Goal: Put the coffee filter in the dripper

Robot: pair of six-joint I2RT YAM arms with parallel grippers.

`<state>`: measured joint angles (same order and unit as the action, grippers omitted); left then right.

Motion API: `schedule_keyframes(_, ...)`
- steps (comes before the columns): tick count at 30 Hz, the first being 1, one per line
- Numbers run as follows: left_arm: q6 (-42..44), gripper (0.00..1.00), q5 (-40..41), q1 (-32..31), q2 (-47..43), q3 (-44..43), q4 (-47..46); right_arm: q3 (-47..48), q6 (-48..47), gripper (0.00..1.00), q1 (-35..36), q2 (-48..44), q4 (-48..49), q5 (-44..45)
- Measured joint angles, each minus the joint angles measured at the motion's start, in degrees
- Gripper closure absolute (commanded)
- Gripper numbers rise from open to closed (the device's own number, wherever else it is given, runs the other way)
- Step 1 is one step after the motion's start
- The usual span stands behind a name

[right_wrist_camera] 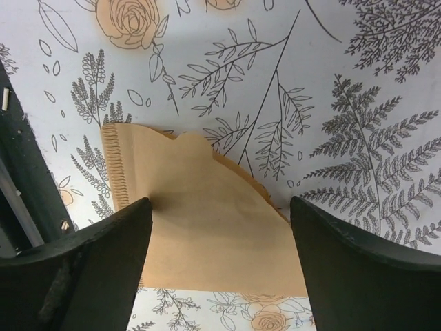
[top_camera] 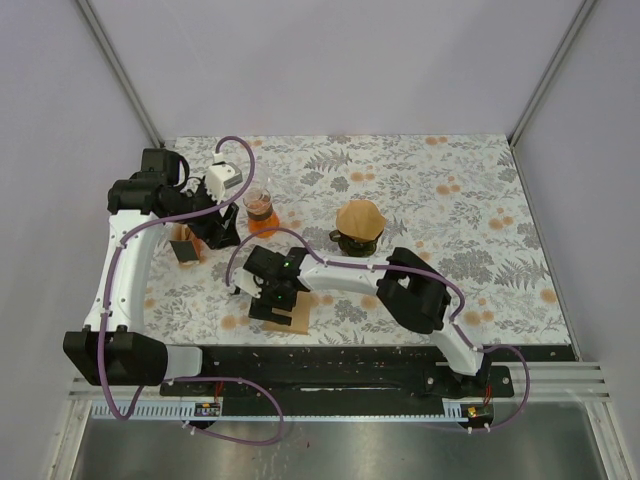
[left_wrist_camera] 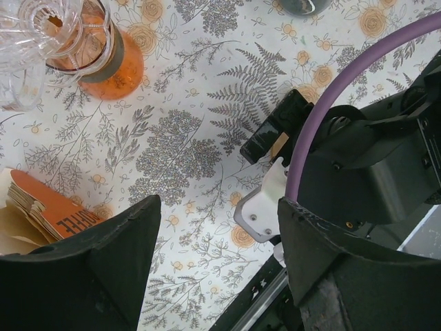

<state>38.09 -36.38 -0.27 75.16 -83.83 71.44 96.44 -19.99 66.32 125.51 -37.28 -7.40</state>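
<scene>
**Inspector:** Coffee filter [right_wrist_camera: 207,234], location?

**Assessor:** Flat on the desk [right_wrist_camera: 358,83], towards the near edge, left of centre, directly beneath the right end effector [right_wrist_camera: 220,207]. Its fingers are spread wide, straddling the paper and gripping nothing. In the wrist view the crimped seam runs along the filter's left side.

**Inspector:** Dripper [top_camera: 357,243]?

**Assessor:** Right of that end effector and farther back. A tan paper cone [top_camera: 360,218] appears seated in it.

**Inspector:** Left end effector [left_wrist_camera: 219,207]?

**Assessor:** Open and empty, far left beside the flask [left_wrist_camera: 96,55]. The right arm is plainly nearer; I judge the pick to be its job.
</scene>
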Motion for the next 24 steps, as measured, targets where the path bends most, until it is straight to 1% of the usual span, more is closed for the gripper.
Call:
schedule_keyframes(1,0.0,0.28,0.0,0.02,0.0,0.0,-0.02,0.2,-0.2,0.3,-0.02,0.13,-0.13,0.0)
schedule_keyframes(3,0.02,0.28,0.02,0.02,0.0,0.0,-0.11,0.63,-0.59,0.57,-0.11,0.39,-0.24,-0.22)
schedule_keyframes(4,0.04,0.28,0.02,0.02,0.0,0.0,-0.13,0.74,-0.57,0.69,-0.13,0.5,-0.22,-0.42)
schedule_keyframes(8,0.04,0.28,0.04,0.02,0.0,0.0,-0.22,0.85,-0.35,1.0,-0.13,0.57,-0.28,-1.53)
schedule_keyframes(12,0.09,0.28,0.0,0.02,0.0,0.0,-0.35,0.85,0.04,1.0,-0.13,0.57,-0.39,-2.27)
schedule_keyframes(13,0.09,0.28,0.0,0.02,0.0,0.0,-0.35,0.85,0.11,0.98,-0.13,0.57,-0.42,-2.36)
schedule_keyframes(14,0.09,0.28,0.0,0.02,0.0,0.0,-0.35,0.85,0.13,0.92,-0.13,0.57,-0.42,-2.36)
schedule_keyframes(15,0.09,0.28,0.0,0.02,0.0,0.0,-0.35,0.85,0.17,0.89,-0.13,0.57,-0.42,-2.36)
schedule_keyframes(16,0.09,0.28,-0.02,0.02,0.0,0.0,-0.37,0.85,0.33,0.82,-0.13,0.55,-0.42,-2.34)
schedule_keyframes(18,0.09,0.28,-0.02,0.02,0.0,0.0,-0.39,0.85,0.68,0.67,-0.13,0.46,-0.46,-2.34)
schedule_keyframes(19,0.09,0.28,-0.02,0.02,0.0,0.0,-0.39,0.85,0.96,0.53,-0.11,0.39,-0.68,-2.29)
schedule_keyframes(21,0.07,0.28,-0.07,0.02,0.0,0.0,-0.42,0.83,1.6,0.36,0.0,0.04,-1.33,-1.79)
schedule_keyframes(23,0.02,0.28,-0.17,0.02,0.0,-0.02,-0.39,0.24,2.75,0.22,0.07,-0.83,-1.29,-0.57)
schedule_keyframes(24,0.02,0.28,-0.26,0.02,0.0,-0.02,-0.35,-0.76,3.17,0.13,0.26,-2.01,-0.9,0.57)
